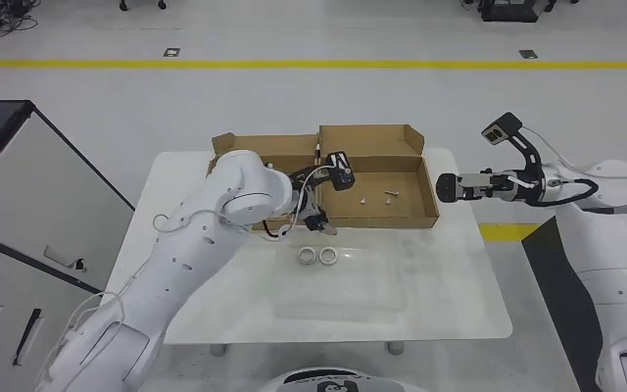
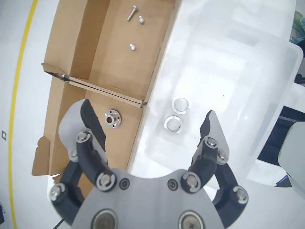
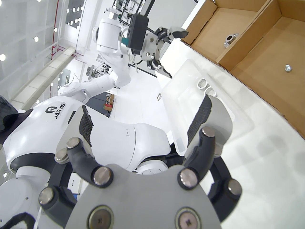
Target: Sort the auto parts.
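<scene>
Perhaps half done: screws (image 2: 131, 13) and hub (image 2: 112, 118) lie in the boxes (image 2: 78, 24), rings (image 2: 173, 123) at the tray (image 2: 286, 77) corner; left gripper (image 2: 147, 109), right gripper (image 3: 145, 103) wide open, empty.

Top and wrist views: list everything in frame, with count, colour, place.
table: 1, white, under everything
boxes: 2, brown cardboard, side by side, on the table's far side
bolts: 3, silver, in one box
hub: 1, silver, alone in the other box
bin: 1, clear, on the table beside the boxes
rings: 2, silver, side by side in the bin
left gripper: 1, black and grey, open, above the box edge between hub and rings
right gripper: 1, black and grey, open, beside the boxes' bolt-side end
</scene>
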Robot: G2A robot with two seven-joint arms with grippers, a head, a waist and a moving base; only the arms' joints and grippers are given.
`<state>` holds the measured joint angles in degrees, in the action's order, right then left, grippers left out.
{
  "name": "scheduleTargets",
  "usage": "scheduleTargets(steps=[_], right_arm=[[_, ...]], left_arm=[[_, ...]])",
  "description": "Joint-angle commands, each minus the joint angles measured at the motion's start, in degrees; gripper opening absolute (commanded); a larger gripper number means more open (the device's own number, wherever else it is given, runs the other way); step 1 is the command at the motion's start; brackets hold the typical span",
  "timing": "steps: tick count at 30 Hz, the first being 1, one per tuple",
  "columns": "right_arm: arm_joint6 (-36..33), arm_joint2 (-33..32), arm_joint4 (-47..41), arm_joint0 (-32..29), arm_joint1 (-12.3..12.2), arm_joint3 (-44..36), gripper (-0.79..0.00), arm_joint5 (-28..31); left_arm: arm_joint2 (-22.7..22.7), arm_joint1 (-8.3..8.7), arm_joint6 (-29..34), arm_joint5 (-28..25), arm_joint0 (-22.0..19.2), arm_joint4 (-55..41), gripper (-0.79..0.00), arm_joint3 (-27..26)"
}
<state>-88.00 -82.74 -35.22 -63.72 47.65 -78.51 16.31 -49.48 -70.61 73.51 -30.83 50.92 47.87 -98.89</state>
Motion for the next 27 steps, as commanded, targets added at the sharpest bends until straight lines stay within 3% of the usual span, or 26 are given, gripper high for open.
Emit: scheduleTargets(steps=[1, 14, 19, 27], right_arm=[[0.0, 0.0, 0.0, 0.0, 0.0, 0.0, 0.0, 0.0], [0.0, 0.0, 0.0, 0.0, 0.0, 0.0, 0.0, 0.0], [0.0, 0.0, 0.0, 0.0, 0.0, 0.0, 0.0, 0.0], [0.0, 0.0, 0.0, 0.0, 0.0, 0.0, 0.0, 0.0]], left_arm=[[0.65, 0.33, 0.38, 0.44, 0.55, -1.04, 0.0, -1.78], [1.25, 0.62, 1.0, 1.06, 0.57, -0.04, 0.0, -3.07], [12.55, 1.02, -0.69, -0.64, -2.58, 4.79, 0.0, -3.02], [24.87, 0.85, 1.05, 1.1, -11.63, -1.07, 0.0, 1.38]])
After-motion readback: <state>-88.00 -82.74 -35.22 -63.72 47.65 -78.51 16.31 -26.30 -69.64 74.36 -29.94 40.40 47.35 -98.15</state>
